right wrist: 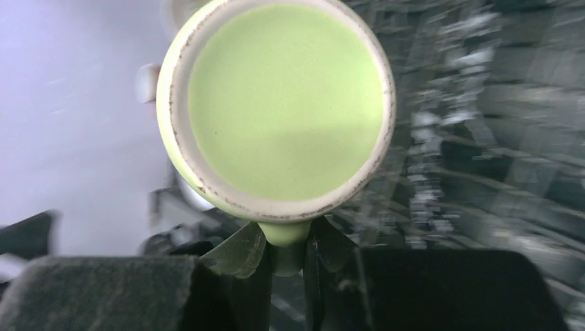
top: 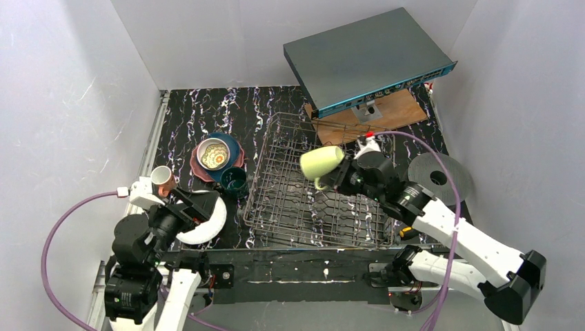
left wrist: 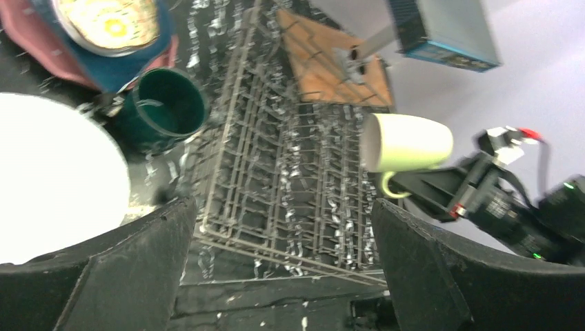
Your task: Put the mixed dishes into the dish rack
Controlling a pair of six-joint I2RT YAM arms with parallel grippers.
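My right gripper is shut on the handle of the light green mug and holds it on its side above the grey wire dish rack. The mug fills the right wrist view and shows in the left wrist view. My left gripper is open and empty over a white plate left of the rack. A dark teal mug, a salmon-pink mug and a stack of plates with a patterned bowl sit on the mat left of the rack.
A flat grey box with a blue edge stands on a metal post above a wooden board behind the rack. A grey round disc with a hole lies to the right of the rack. White walls close in on both sides.
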